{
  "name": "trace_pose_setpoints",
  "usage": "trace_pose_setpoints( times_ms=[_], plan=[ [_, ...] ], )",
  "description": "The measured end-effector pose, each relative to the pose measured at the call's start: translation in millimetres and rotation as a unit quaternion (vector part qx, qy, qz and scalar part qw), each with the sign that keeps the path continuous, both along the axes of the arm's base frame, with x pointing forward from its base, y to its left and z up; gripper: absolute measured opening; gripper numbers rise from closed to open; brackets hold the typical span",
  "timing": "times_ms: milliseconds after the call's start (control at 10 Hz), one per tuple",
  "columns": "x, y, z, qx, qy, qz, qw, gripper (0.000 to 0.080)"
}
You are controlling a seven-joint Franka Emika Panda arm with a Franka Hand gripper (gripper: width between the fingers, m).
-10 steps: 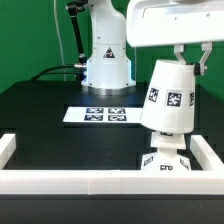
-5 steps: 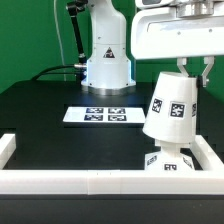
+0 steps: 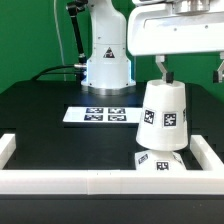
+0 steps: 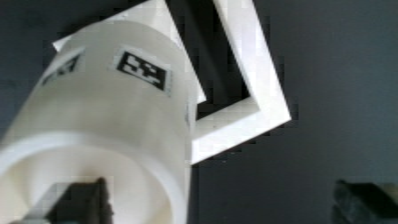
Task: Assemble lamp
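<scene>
The white tapered lamp shade (image 3: 162, 115) with square tags stands wide end down over the flat square base (image 3: 158, 163) near the exterior view's right wall, leaning slightly. The bulb is hidden. My gripper (image 3: 190, 70) is open just above the shade's narrow top. One finger is over the top and the other is far out toward the exterior view's right. Nothing is between the jaws. In the wrist view the shade (image 4: 107, 120) fills the side by one dark finger (image 4: 80, 203), and my gripper (image 4: 222, 205) holds nothing.
A white wall (image 3: 100, 180) rims the black table at the front and sides; its corner shows in the wrist view (image 4: 240, 115). The marker board (image 3: 103, 115) lies mid-table. The arm's base (image 3: 107, 60) stands behind it.
The jaws have spread open and let go of the shade. The shade has dropped lower over the base and shifted toward the exterior view's left, less tilted than before.
</scene>
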State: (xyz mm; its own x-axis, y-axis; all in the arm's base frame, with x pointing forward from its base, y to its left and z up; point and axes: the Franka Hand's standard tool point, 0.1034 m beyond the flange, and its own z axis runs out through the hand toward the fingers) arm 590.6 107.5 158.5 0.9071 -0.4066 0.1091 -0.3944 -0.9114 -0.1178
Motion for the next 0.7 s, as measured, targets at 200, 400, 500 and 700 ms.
trace_pose_setpoints(
  times_ms=[200,400,500,700],
  plan=[
    [-13.9,5.1,3.2,0.004,0.011,-0.021,1.0,0.0692],
    [-20.0,12.2,3.7,0.001,0.013,-0.039,0.999,0.0698],
    [-20.1,11.8,3.0,0.001,0.014,-0.039,0.999,0.0698],
    [-20.3,12.0,2.4,0.0,0.014,-0.039,0.999,0.0698]
  ],
)
